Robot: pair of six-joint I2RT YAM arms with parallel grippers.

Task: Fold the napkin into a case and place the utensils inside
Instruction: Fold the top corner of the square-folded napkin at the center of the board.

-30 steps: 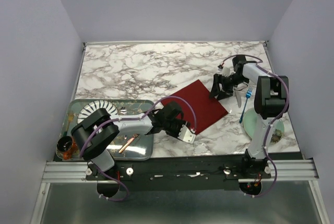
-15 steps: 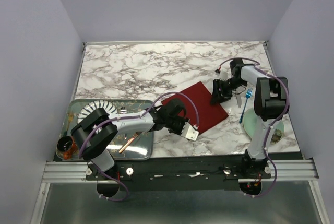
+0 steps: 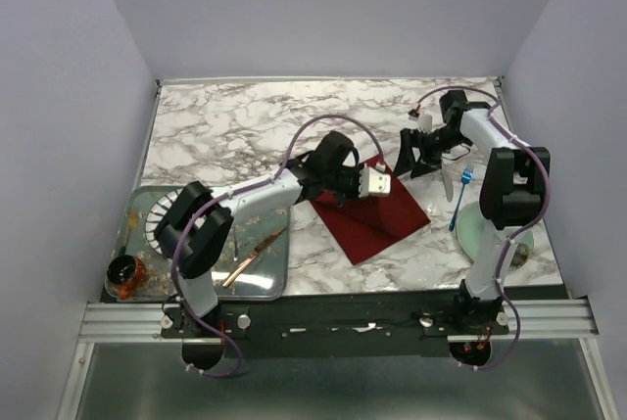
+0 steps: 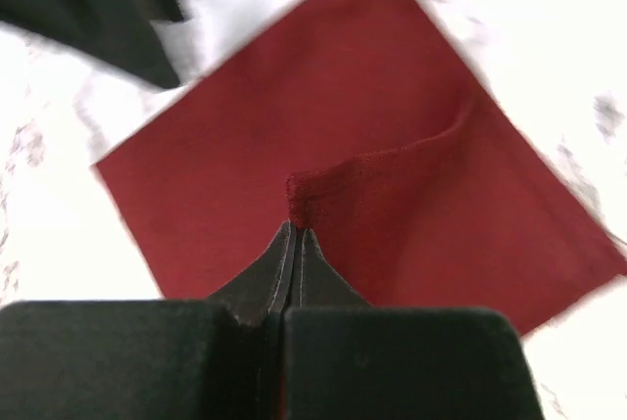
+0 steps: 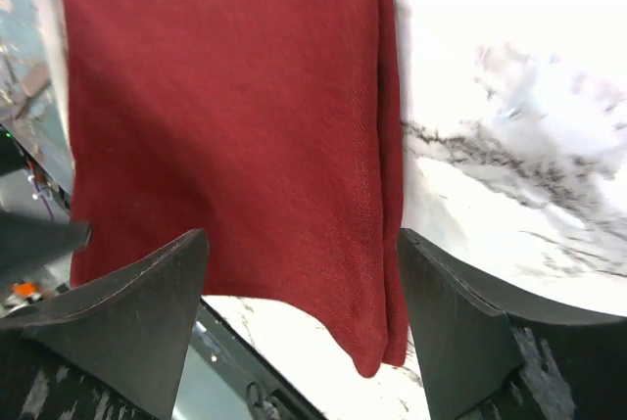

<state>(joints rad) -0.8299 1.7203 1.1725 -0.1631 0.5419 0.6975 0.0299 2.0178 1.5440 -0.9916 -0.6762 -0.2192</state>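
Observation:
The dark red napkin (image 3: 377, 222) lies flat on the marble right of centre. My left gripper (image 3: 384, 185) is over its far part, shut on a pinched-up fold of the cloth (image 4: 304, 190) and lifting it a little; the rest of the napkin (image 4: 392, 97) stays spread below. My right gripper (image 3: 411, 162) hovers open and empty at the napkin's far right corner; the cloth (image 5: 245, 116) shows between its fingers (image 5: 147, 293). The blue-handled fork (image 3: 458, 200) and a pale utensil (image 3: 444, 183) lie just right of the napkin.
A pale green plate (image 3: 480, 229) sits at the near right. A metal tray (image 3: 157, 207) at the near left holds a copper knife (image 3: 253, 256) and a white ribbed dish (image 3: 181, 203). A small dark jar (image 3: 124, 271) stands at its near left corner.
My left gripper has swung from the napkin's near left side up over its far part, now shut on cloth. The napkin has shifted slightly. My right gripper has risen a little.

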